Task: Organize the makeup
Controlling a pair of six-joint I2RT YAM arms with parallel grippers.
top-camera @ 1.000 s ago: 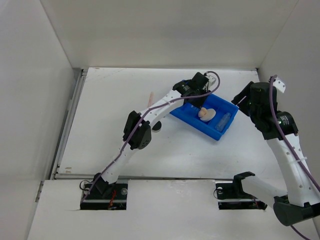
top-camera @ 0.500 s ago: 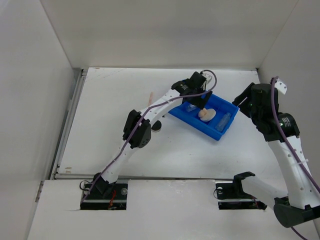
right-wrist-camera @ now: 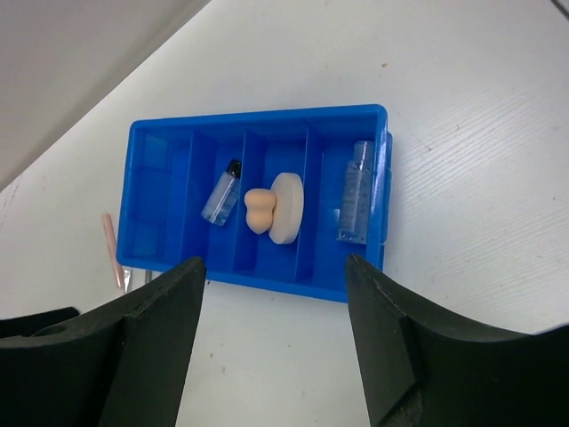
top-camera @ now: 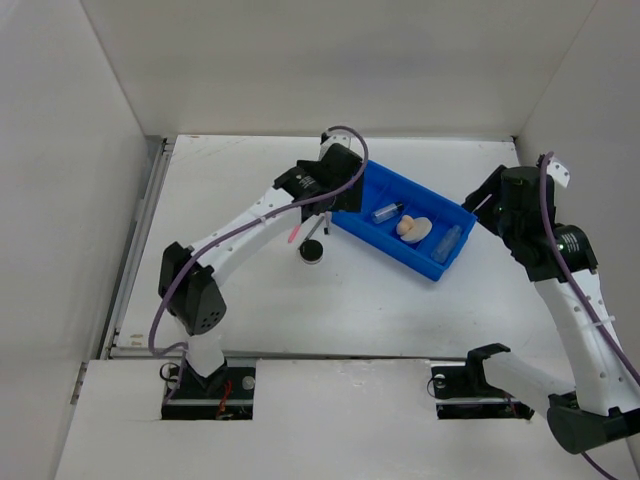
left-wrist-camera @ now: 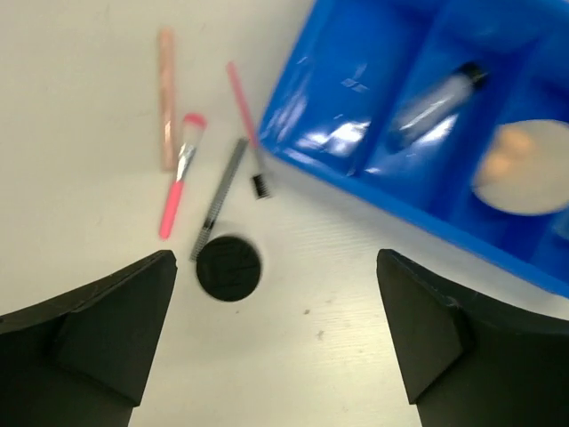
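Midway through sorting, the left gripper (left-wrist-camera: 276, 267) hovers, spread wide and empty, over the black round compact (left-wrist-camera: 228, 267), loose on the table (left-wrist-camera: 89, 222) beside the blue tray (left-wrist-camera: 307, 133); the right gripper (right-wrist-camera: 274, 267), likewise parted, overlooks the tray; next, presumably, a descent and pinch.

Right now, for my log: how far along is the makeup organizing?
Done: clear small bottle, beige teardrop sponge, clear tube in blue divided plastic tray. In hand: nothing, left gripper and right gripper open. Left outside: black round compact, pink-handled brush, thin dark pencil, pink slim stick.
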